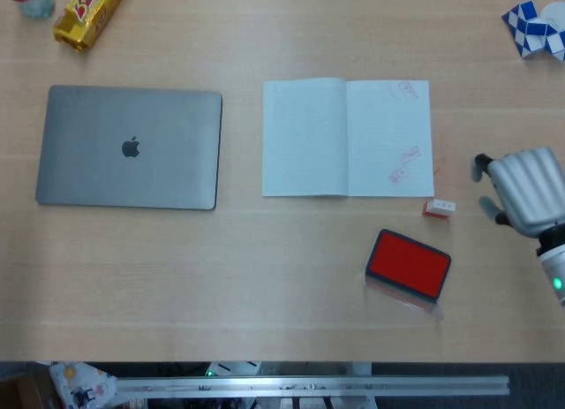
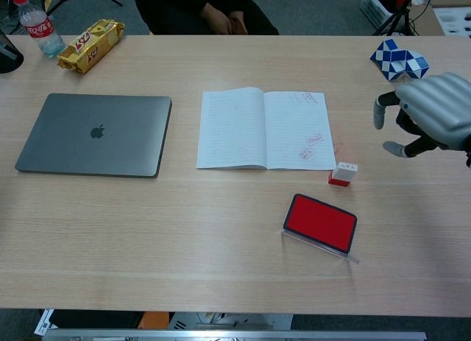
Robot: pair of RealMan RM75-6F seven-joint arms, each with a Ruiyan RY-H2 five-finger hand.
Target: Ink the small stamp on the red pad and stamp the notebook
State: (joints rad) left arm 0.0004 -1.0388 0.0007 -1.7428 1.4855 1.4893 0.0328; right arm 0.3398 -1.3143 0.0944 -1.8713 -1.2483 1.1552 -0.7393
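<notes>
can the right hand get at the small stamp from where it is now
Probably yes. The right hand hovers empty with fingers apart, just right of the small stamp, and only bare table lies between them.

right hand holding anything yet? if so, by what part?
Nothing. The right hand is empty, fingers apart, off to the right of the small red-and-white stamp, which lies untouched on the table.
</notes>
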